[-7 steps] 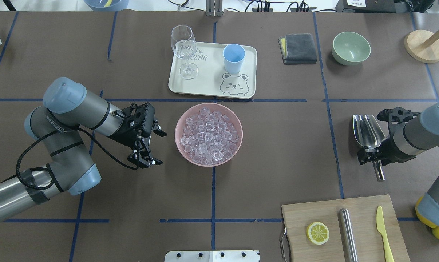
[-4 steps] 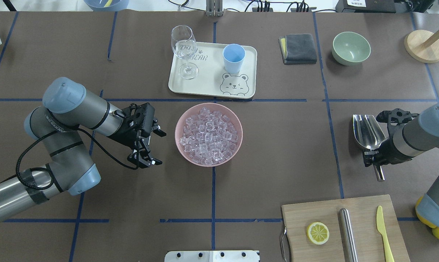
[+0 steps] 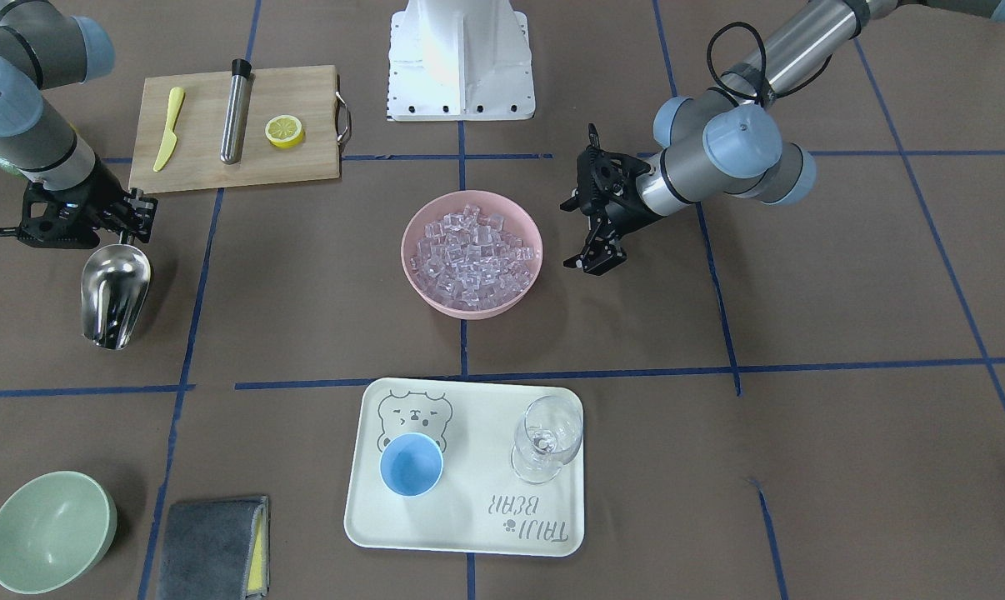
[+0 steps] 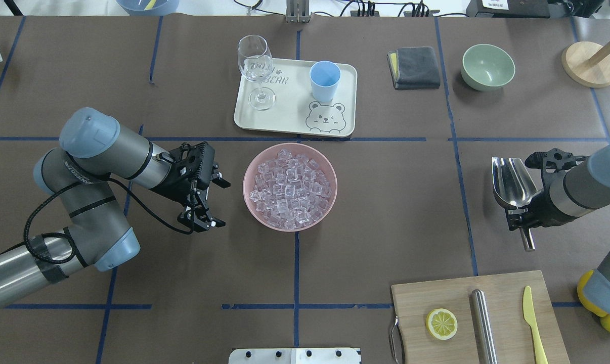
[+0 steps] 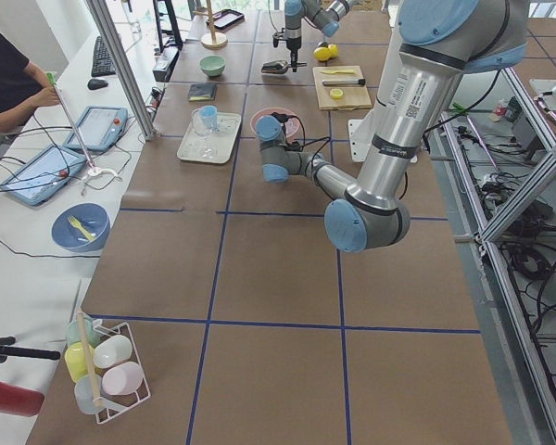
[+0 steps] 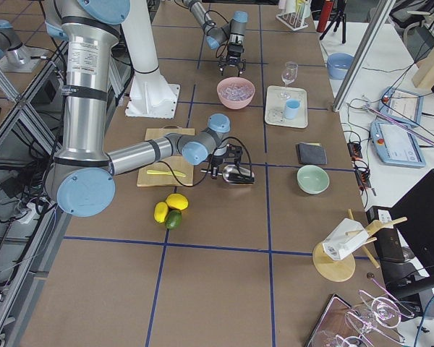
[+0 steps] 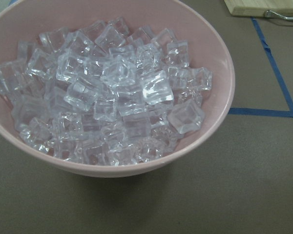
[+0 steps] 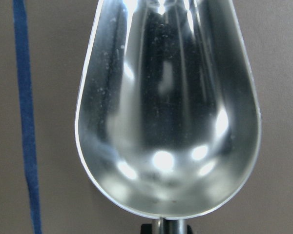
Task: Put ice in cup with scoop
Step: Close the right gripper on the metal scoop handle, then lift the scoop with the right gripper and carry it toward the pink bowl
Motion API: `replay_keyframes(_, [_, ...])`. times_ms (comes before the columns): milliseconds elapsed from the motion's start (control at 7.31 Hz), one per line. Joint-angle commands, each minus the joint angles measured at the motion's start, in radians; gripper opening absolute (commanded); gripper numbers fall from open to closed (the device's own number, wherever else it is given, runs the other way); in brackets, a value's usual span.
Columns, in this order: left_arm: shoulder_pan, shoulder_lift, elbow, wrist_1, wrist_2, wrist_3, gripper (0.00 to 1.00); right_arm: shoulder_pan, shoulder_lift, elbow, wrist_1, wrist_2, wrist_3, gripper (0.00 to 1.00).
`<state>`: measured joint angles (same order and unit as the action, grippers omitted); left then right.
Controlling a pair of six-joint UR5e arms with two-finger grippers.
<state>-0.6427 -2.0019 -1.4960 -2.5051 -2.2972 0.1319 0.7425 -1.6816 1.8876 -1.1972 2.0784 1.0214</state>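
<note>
Clear glassy ice (image 4: 290, 189) in a pink bowl (image 4: 246, 182); light-blue cup (image 4: 324, 81) on cream tray (image 4: 290, 108) with bear drawing; shiny silver scoop (image 4: 510, 183)

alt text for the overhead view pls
The right gripper is closed on the handle of the steel scoop. The open left gripper hovers beside a pink bowl of ice; the empty blue cup stands on a tray beyond.

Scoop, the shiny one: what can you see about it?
The scoop is shiny steel, with a deep rounded trough and a thin round handle. It lies open side up on the brown table, empty. Its mouth points away from the robot. The right gripper is at the handle; its jaws grip it.
</note>
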Motion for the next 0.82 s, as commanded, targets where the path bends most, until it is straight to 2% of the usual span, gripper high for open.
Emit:
replay_keyframes(0, [0.000,0.000,0.000,0.000,0.010,0.000,1.00,0.038,0.011,0.080,-0.001,-0.003,0.002,0.00])
replay_keyframes(137, [0.000,-0.001,0.000,0.002,0.024,0.000,1.00,0.066,0.011,0.129,-0.005,-0.008,-0.003,0.00])
replay_keyframes(411, [0.000,0.000,0.000,0.002,0.024,-0.006,1.00,0.098,0.118,0.153,-0.016,-0.009,-0.049,0.00])
replay_keyframes(548, [0.000,-0.001,0.000,0.002,0.024,-0.012,1.00,0.130,0.164,0.156,-0.066,0.000,-0.111,0.00])
replay_keyframes(684, [0.000,-0.002,0.000,0.002,0.024,-0.012,1.00,0.133,0.234,0.157,-0.166,-0.011,-0.217,0.00])
